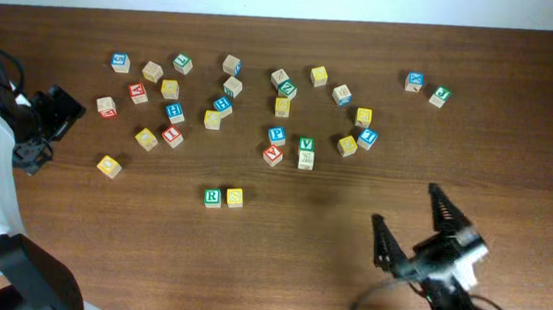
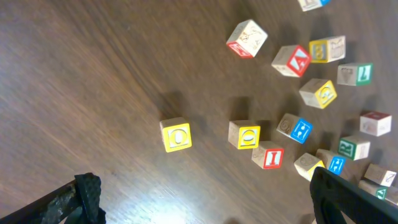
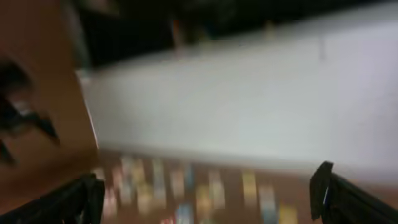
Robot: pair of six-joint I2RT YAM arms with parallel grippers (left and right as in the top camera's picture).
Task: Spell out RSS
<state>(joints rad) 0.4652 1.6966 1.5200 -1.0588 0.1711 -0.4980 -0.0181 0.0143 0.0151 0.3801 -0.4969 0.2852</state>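
Observation:
The green-bordered R cube [image 1: 212, 198] stands on the table's front middle, with a yellow-faced cube [image 1: 235, 198] touching its right side. I cannot pick out a second yellow S cube among the scattered cubes. My left gripper [image 1: 50, 131] is open and empty at the left edge, far from the pair. In the left wrist view the left gripper [image 2: 208, 208] hangs open above bare wood. My right gripper [image 1: 413, 223] is open and empty at the front right. The right wrist view is blurred, and there the right gripper [image 3: 208, 199] shows its fingers spread wide.
Many loose letter cubes lie across the table's back half, among them a green V cube [image 1: 307, 144] above a pale cube [image 1: 306, 160]. Two yellow cubes [image 2: 176, 135] [image 2: 244, 134] and a red cube [image 2: 268, 155] lie ahead of the left gripper.

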